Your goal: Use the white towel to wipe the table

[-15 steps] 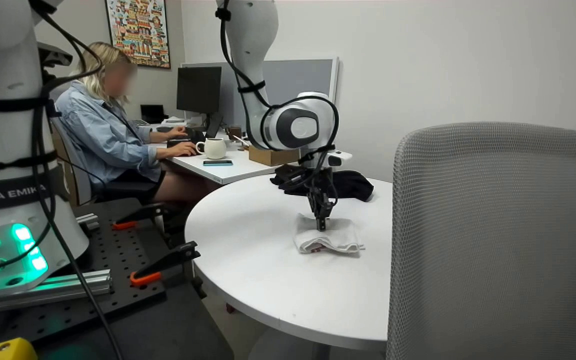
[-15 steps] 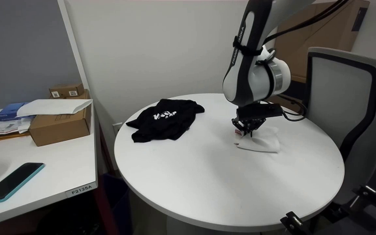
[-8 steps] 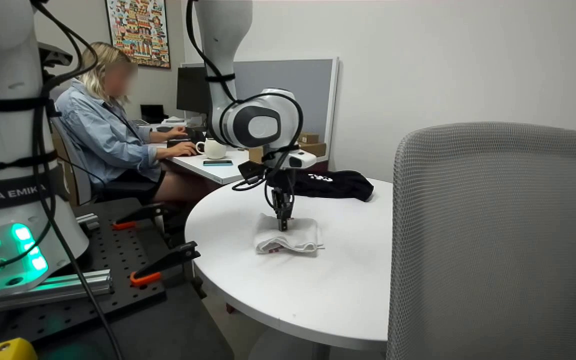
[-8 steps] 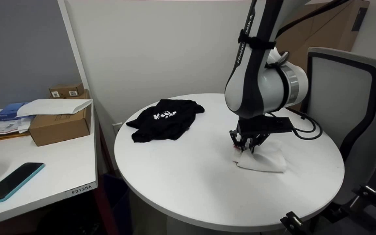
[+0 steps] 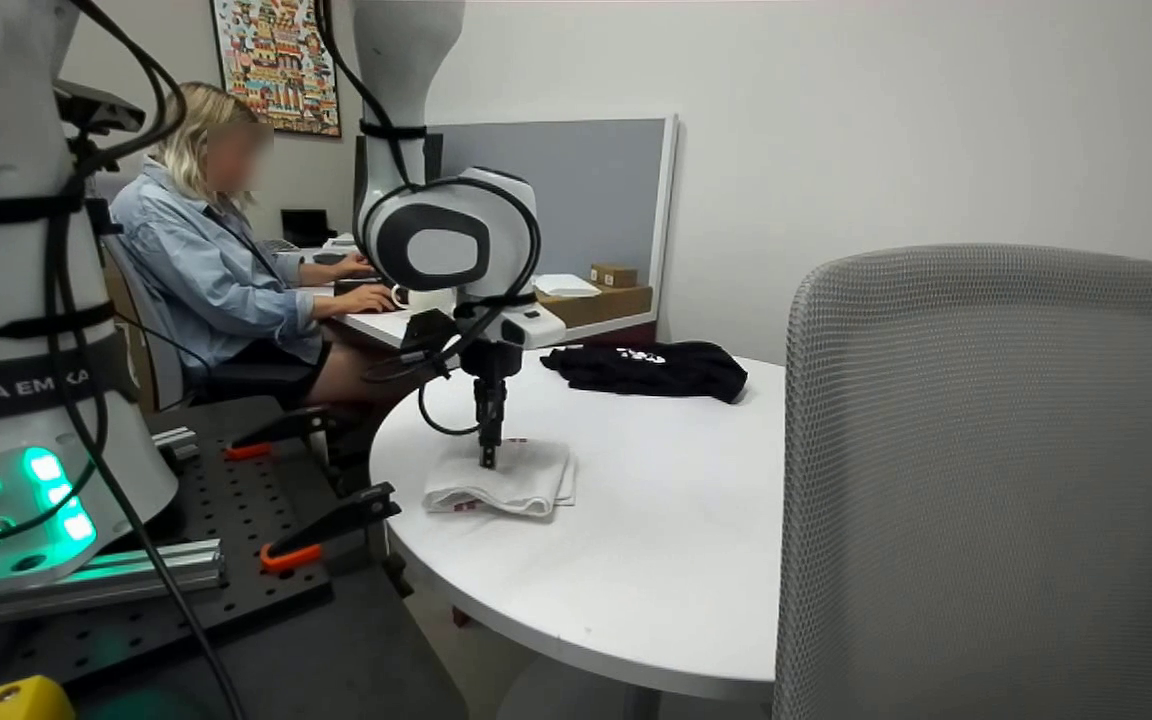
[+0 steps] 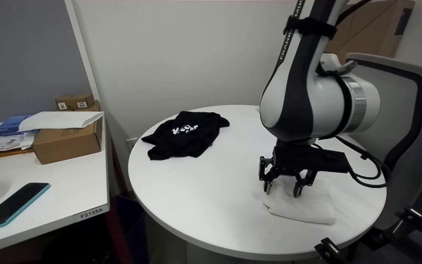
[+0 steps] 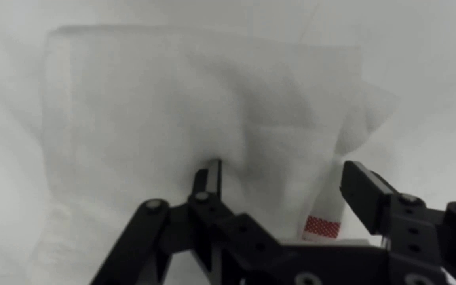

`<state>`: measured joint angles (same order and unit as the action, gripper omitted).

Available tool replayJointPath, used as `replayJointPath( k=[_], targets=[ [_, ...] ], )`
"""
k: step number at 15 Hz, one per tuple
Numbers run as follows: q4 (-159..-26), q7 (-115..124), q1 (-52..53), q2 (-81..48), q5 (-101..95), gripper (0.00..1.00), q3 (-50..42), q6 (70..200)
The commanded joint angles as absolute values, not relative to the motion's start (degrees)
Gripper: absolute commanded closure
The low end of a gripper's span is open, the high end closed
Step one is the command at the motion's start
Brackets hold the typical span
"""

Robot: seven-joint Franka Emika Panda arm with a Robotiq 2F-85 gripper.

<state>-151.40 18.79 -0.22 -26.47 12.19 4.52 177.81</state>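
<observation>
The white towel (image 6: 308,209) lies folded on the round white table (image 6: 203,198), near the edge on the robot's side, and shows in both exterior views. A red patch marks one corner of it in the wrist view. My gripper (image 6: 282,191) points straight down over the towel with its jaws spread apart. Seen from the wrist, the gripper (image 7: 281,164) has a wide gap between its fingers, and loose, creased towel cloth (image 7: 133,118) lies flat beneath. One fingertip (image 7: 214,168) presses at the cloth; the opposite one stands by the towel's edge.
A black garment (image 6: 185,135) with a white print lies at the table's far side. Mesh chairs (image 5: 996,480) (image 6: 383,106) stand close to the table. A person (image 5: 206,240) sits at a neighbouring desk, which holds boxes (image 6: 68,141) and a phone (image 6: 13,203).
The arm has come across the table toward the robot's base, and the towel has travelled along with it. Over the last half second the jaws have spread and let go of the cloth.
</observation>
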Motion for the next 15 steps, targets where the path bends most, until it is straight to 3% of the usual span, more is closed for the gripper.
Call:
replayJointPath(
  k=[1, 10, 15],
  targets=[
    [-159.68, 19.67, 6.04, -17.42, 12.58, 0.00, -1.96, 179.17],
    [-158.34, 20.10, 42.51, -5.78, -7.75, 0.00, -40.58, 174.83],
    [-154.52, 30.45, 50.69, -0.44, -21.53, 0.00, -53.20, 167.53]
  ],
)
